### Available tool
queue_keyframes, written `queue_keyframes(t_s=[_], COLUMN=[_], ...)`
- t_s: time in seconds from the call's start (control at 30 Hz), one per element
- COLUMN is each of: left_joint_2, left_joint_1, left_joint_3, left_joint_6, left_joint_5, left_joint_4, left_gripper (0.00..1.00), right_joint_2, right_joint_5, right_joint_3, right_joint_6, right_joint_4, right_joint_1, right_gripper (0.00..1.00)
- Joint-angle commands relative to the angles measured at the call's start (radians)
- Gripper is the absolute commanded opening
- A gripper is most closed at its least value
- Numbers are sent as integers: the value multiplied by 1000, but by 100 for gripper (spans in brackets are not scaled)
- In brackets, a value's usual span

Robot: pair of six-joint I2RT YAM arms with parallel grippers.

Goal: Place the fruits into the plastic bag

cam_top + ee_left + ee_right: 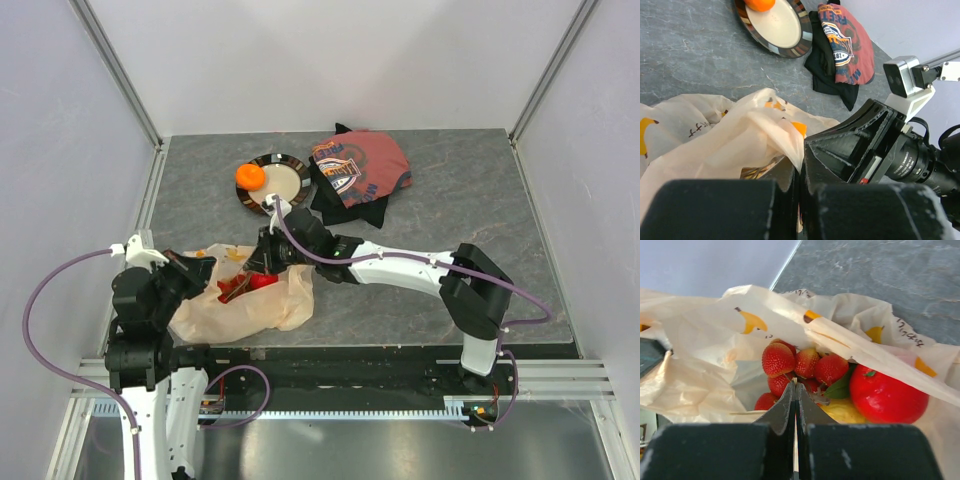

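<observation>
The plastic bag (240, 305) lies crumpled at the near left with its mouth open. My left gripper (801, 167) is shut on the bag's rim film (765, 130). My right gripper (796, 386) reaches into the mouth, shut on the thin stem of the small red berries (785, 360). Beside the berries inside the bag lie a shiny red tomato (885, 395) and a yellow fruit (842, 412). An orange (250, 176) sits on the dark plate (290, 183) farther back. In the top view, red fruit (252, 284) shows through the opening.
A red-and-black printed cloth (355, 170) lies folded right of the plate. The right arm (420, 270) stretches across the table's middle. Grey walls (60, 150) close in both sides and the back.
</observation>
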Motion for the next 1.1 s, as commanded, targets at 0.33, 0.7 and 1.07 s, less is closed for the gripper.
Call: queue_keyframes(t_s=[0.33,0.7,1.07], left_joint_2=[-16,-18,-1], left_joint_1=[1,0,0], left_joint_3=[28,25,13], left_joint_6=[-10,-12,-7], left_joint_5=[-3,-9,-21], left_joint_4=[9,9,17], left_gripper=[2,2,1], right_joint_2=[15,-144,-476], right_joint_5=[40,65,394], right_joint_3=[87,45,-69], right_joint_6=[-40,-117,-149], right_joint_4=[-24,-32,-401], right_joint_1=[26,38,37], right_gripper=[5,66,77])
